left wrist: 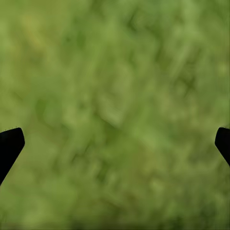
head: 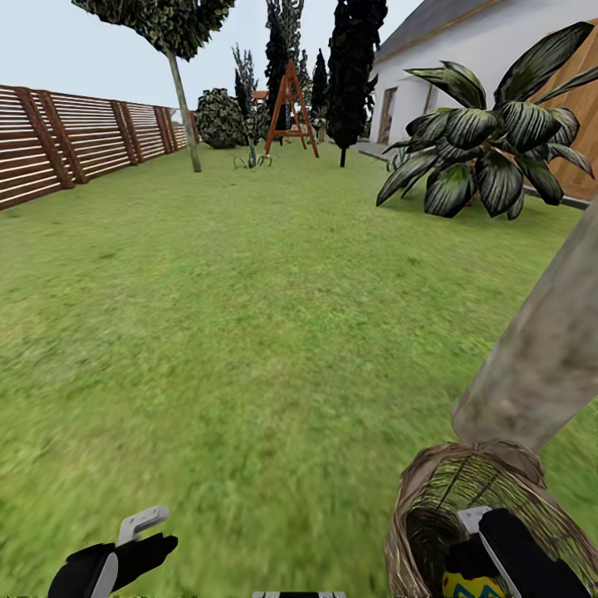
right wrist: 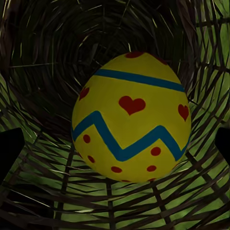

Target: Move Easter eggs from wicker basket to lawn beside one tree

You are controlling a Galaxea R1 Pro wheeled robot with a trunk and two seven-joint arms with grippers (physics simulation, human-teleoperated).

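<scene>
The wicker basket lies on the lawn at the bottom right of the head view, at the foot of a thick grey-brown tree trunk. My right gripper reaches into it. In the right wrist view a yellow Easter egg with blue zigzag bands and red marks rests on the basket's woven wall, between the widely spread fingers of the right gripper; neither finger touches it. That egg's top shows in the head view. My left gripper hangs open over bare grass.
A brown slat fence runs along the left. A broad-leafed plant stands right of centre before the white house. Farther off are a thin-trunked tree, an orange frame and a dark cypress. Open grass stretches ahead and left.
</scene>
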